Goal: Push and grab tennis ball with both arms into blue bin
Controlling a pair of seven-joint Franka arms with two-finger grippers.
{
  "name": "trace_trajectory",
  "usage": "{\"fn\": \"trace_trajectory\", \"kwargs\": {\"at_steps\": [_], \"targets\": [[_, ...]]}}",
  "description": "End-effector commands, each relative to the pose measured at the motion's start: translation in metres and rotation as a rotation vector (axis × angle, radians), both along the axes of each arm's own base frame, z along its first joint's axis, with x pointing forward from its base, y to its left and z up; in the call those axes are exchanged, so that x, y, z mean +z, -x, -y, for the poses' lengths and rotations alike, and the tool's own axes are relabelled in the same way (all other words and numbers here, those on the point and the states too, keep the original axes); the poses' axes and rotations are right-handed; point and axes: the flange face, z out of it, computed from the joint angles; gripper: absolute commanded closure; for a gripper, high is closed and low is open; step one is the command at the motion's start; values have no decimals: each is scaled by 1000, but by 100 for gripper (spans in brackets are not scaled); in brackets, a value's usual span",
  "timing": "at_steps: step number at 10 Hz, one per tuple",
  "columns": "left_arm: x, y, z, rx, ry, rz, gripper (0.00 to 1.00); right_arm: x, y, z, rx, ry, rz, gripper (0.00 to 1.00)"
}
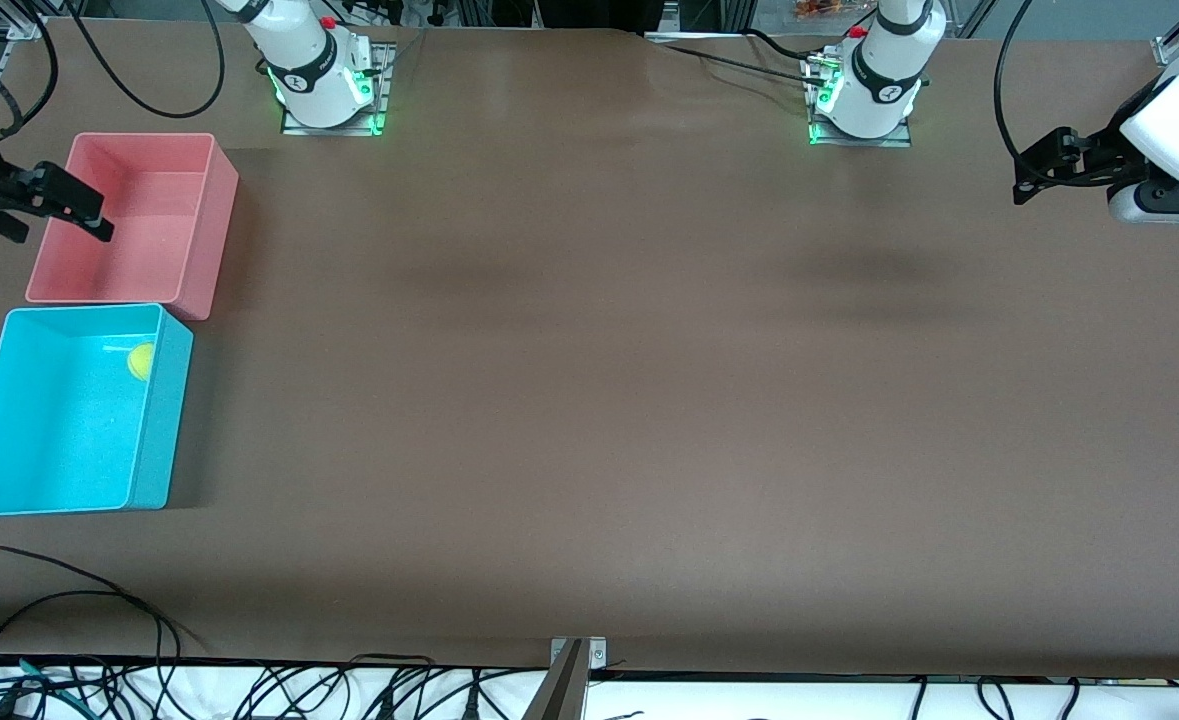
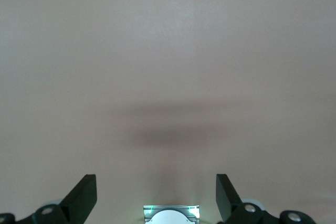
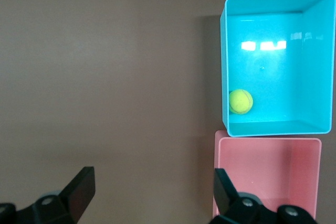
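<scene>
Front view: the right gripper (image 1: 59, 215) is seen up in the air over the pink bin (image 1: 134, 222), fingers spread wide, nothing held or touched. The left gripper (image 1: 1034, 170) is raised over the left arm's end of the brown table (image 1: 599, 400), also spread wide and empty. The tennis ball (image 1: 140, 361) is found inside the blue bin (image 1: 69, 415), against the wall toward the table's middle and close to the corner nearest the pink bin. The blue bin is set nearer the camera than the pink bin, just beside it.

Left wrist view: both black fingers (image 2: 81, 198) are shown wide apart over bare table; neither bin nor ball is caught here.

Right wrist view: the open fingers (image 3: 79, 190) are seen, with the ball (image 3: 241, 101) resting on the blue bin's (image 3: 315, 66) floor, touching its wall; the pink bin's (image 3: 268, 174) interior is shown less fully than from the front.
</scene>
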Motion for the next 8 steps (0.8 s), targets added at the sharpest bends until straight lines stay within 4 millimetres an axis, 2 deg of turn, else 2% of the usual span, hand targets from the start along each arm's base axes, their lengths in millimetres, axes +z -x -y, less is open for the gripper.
{"fn": "trace_trajectory", "kwargs": {"at_steps": [1,3,8], "targets": [[5,-3,1,-6,-11,3,0,-4,9,3,-52,13,0,0],[6,-3,2,-8,-11,4,0,-1,15,13,-70,12,-42,0],[7,-1,12,-24,-17,5,0,8,16,13,-70,15,-44,0]]}}
